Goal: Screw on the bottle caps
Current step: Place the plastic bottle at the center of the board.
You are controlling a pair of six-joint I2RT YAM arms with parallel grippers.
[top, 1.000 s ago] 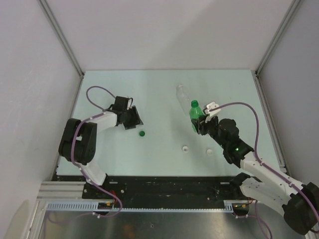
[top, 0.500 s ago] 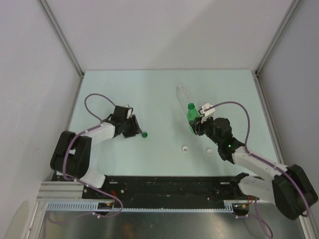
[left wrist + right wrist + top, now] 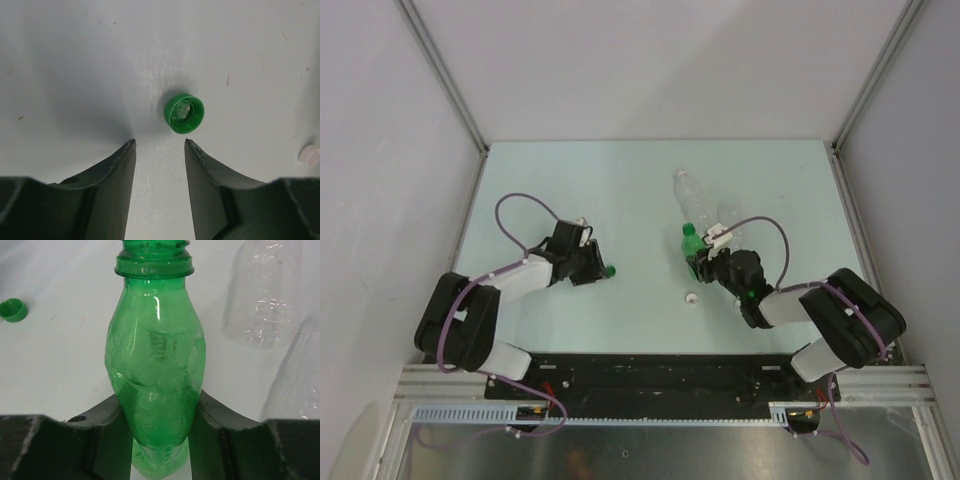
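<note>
The step in hand looks like picking up the green cap (image 3: 184,113) for the green bottle (image 3: 156,370). Your left jaws stand spread and empty, with the cap lying on the tabletop (image 3: 620,180) just beyond their tips and a little toward the right-hand one in the wrist view. It is not between them.

Shift sideways until the cap sits on the centre line of the gap, then move forward and down so the tips straddle it. Close on its side wall, low enough that it cannot squirt out. The cap lies open side up, so I judge it will need turning over before it meets the neck. Grip it across its width so the wrist has room to roll.

The cap lies left of centre, nearer the near edge than the far one. Your right jaws pinch the green bottle around its lower body, right of centre, with its threaded neck bare. Whether its base touches the tabletop I cannot tell. Keep that hold firm so the neck stays steady.

The count:
- **Bottles:** three, one green and two clear (image 3: 688,195) (image 3: 730,214), lying just beyond the green one toward the far edge.
- **Caps:** three in view, the green one and two white caps (image 3: 691,297) near the middle of the near edge.
</note>
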